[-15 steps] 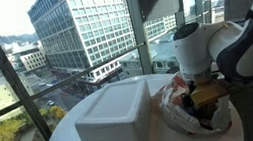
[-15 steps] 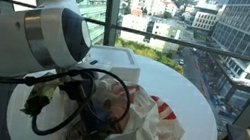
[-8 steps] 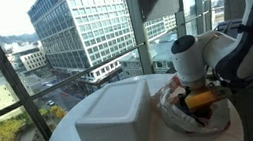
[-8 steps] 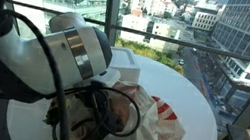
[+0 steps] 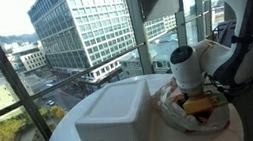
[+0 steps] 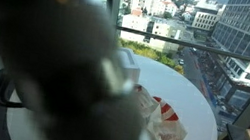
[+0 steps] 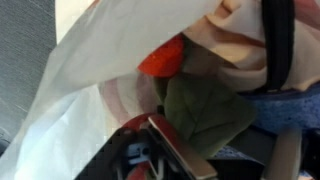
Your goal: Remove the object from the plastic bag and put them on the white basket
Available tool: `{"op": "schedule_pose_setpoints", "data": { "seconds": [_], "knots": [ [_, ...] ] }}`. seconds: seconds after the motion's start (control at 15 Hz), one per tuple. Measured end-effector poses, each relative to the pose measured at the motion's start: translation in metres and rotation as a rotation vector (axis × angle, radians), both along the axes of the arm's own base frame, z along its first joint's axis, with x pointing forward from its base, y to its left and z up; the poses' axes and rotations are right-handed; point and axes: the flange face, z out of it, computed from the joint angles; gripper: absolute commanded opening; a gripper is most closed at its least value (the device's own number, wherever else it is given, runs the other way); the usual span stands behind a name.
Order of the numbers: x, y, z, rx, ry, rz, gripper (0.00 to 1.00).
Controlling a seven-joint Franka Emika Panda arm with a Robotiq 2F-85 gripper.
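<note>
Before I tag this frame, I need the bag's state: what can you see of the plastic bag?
The plastic bag is thin translucent white film with red print, crumpled, lying open on the round table beside the white bin. The robot arm reaches into it. Inside show an orange piece and a dark green lump.

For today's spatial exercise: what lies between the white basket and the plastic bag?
Nothing shows between them. In an exterior view the plastic bag sits close beside the white basket, with no other thing in the narrow gap; whether they touch cannot be told.
</note>
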Motion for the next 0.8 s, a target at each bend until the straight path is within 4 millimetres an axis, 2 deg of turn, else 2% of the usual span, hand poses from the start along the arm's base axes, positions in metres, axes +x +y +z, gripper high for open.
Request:
{"op": "schedule_pose_setpoints", "data": {
  "seconds": [0.2, 0.33, 0.6, 0.8],
  "knots": [
    [-0.005, -0.001, 0.004, -0.015, 0.003, 0.000, 0.05],
    [-0.013, -0.004, 0.005, -0.034, 0.022, -0.007, 0.00],
    [-0.030, -0.011, 0.017, -0.052, 0.077, -0.054, 0.01],
    [-0.031, -0.011, 0.049, -0.034, 0.088, -0.087, 0.01]
  ]
}}
